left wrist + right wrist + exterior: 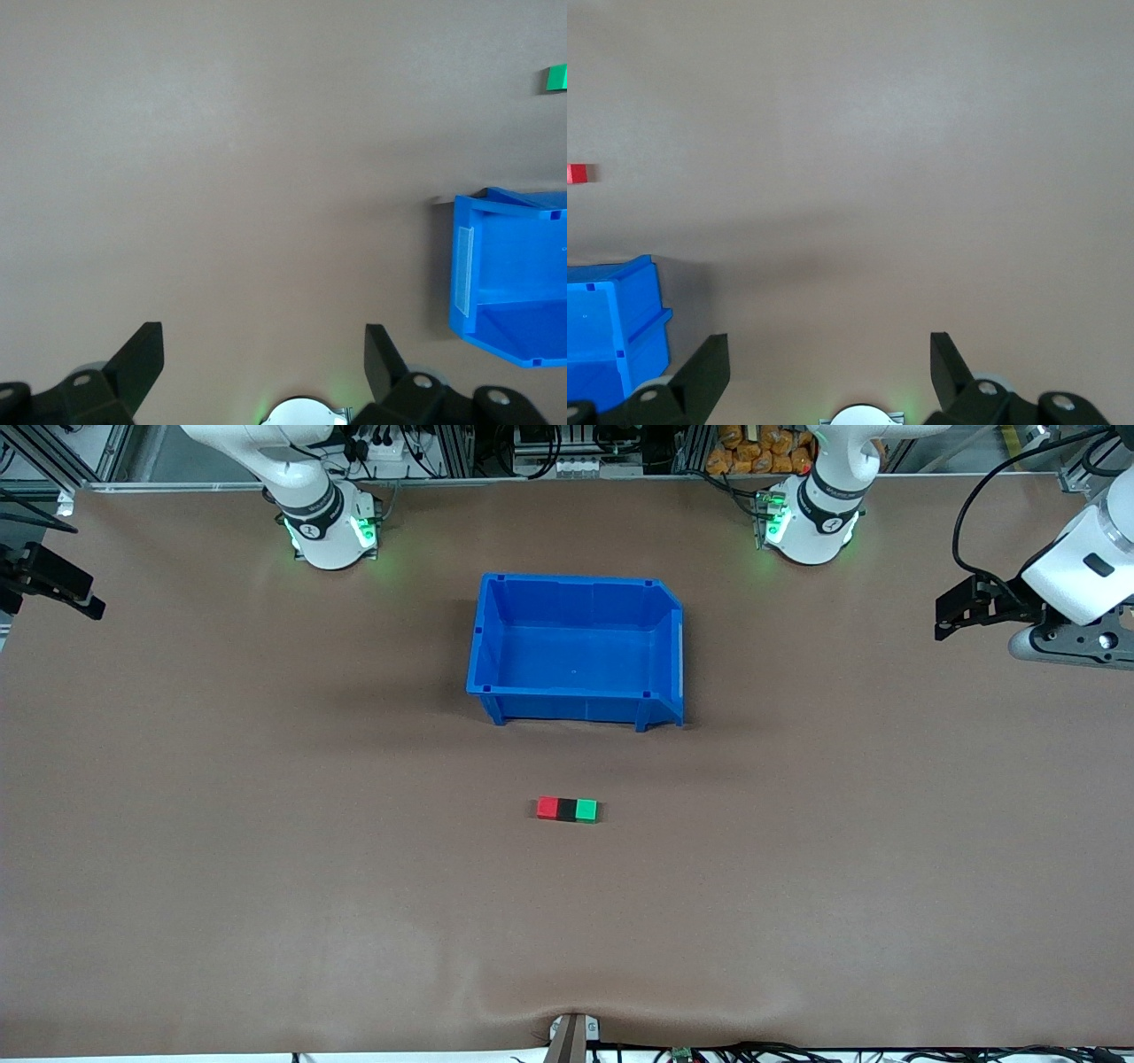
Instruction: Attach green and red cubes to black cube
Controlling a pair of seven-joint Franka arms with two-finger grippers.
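Observation:
The red cube [547, 808], the black cube [567, 809] and the green cube [586, 810] lie in one row on the brown table, touching, with the black one in the middle. The row is nearer to the front camera than the blue bin [496, 638]. The green cube shows at the edge of the left wrist view [556, 78], the red cube at the edge of the right wrist view [577, 173]. My left gripper [946, 615] is open and empty, held up at the left arm's end of the table. My right gripper [62, 589] is open and empty at the right arm's end.
The blue bin is open-topped and empty, and stands in the middle of the table near the arm bases. It also shows in the left wrist view [461, 274] and the right wrist view [620, 301]. A clamp [571, 1036] sits at the table's front edge.

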